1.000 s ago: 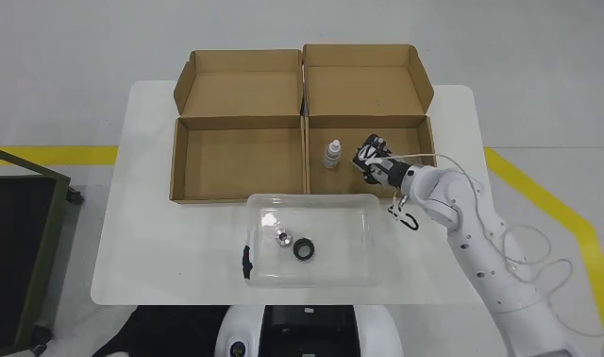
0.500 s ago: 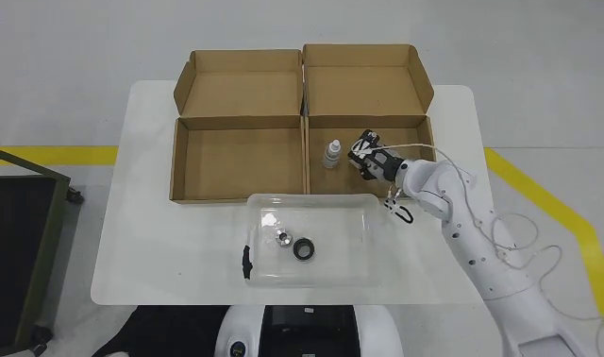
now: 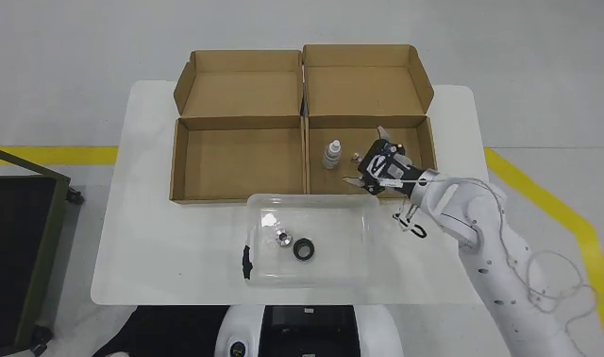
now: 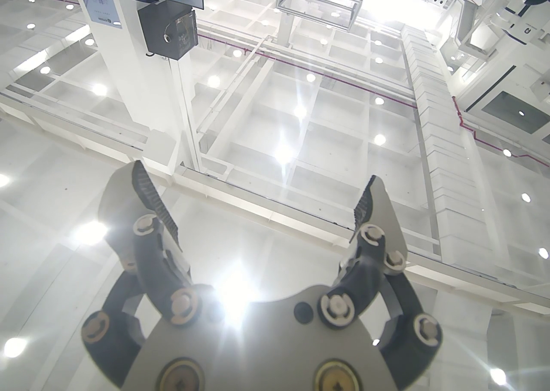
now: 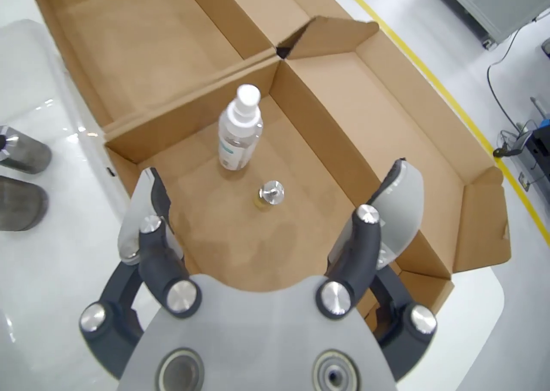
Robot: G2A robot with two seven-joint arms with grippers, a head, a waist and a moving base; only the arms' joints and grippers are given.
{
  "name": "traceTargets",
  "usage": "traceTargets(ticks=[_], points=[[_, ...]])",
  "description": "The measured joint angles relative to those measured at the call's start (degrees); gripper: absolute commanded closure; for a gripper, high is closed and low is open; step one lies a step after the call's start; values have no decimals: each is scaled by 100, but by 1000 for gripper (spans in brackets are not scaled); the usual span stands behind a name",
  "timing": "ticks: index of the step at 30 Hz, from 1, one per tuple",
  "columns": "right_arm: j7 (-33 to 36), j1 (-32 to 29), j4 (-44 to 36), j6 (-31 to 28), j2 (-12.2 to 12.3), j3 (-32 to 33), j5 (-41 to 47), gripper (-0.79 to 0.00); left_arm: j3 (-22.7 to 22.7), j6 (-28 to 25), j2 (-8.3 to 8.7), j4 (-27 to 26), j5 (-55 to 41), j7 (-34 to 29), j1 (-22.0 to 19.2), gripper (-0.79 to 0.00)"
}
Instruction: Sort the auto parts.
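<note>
In the top view, a white table (image 3: 142, 215) carries two open brown cardboard boxes side by side, lids folded back. The left cardboard box (image 3: 236, 159) has a bare floor. The right cardboard box (image 3: 415, 142) holds a small clear plastic bottle with a white cap (image 3: 332, 154), standing upright, and a small silver metal part (image 3: 357, 157) just beside it. The right gripper (image 3: 363, 156) hangs over this box with its fingers spread wide, holding nothing. In front of the boxes sits a clear plastic tray (image 3: 283, 198) containing a small shiny silver part (image 3: 279, 236) and a black ring-shaped part (image 3: 304, 250), close together.

In the left wrist view, the left gripper (image 4: 256, 180) points up at a ceiling of white beams and lamps, its toothed fingers spread apart and empty.

In the right wrist view, the right gripper (image 5: 275, 173) has its fingers wide apart above the floor of the right cardboard box (image 5: 386, 109). The clear bottle (image 5: 239, 135) stands upright near the wall shared with the left cardboard box (image 5: 142, 32). The small silver part (image 5: 270, 194) rests on the box floor beside the bottle, apart from both fingers.
</note>
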Motion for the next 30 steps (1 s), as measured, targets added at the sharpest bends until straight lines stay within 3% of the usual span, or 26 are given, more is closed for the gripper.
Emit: traceTargets(ticks=[10,17,30], points=[[-251,-1004,-1206,-419,112,138,-255,-785,0,0,0,0,0,0,0,-785],[-407,-1326,-1318,-528,132,-121,-543,-785,0,0,0,0,0,0,0,-785],[-463,-1392,-1227,-629,117,-917,-1356,-785,0,0,0,0,0,0,0,-785]])
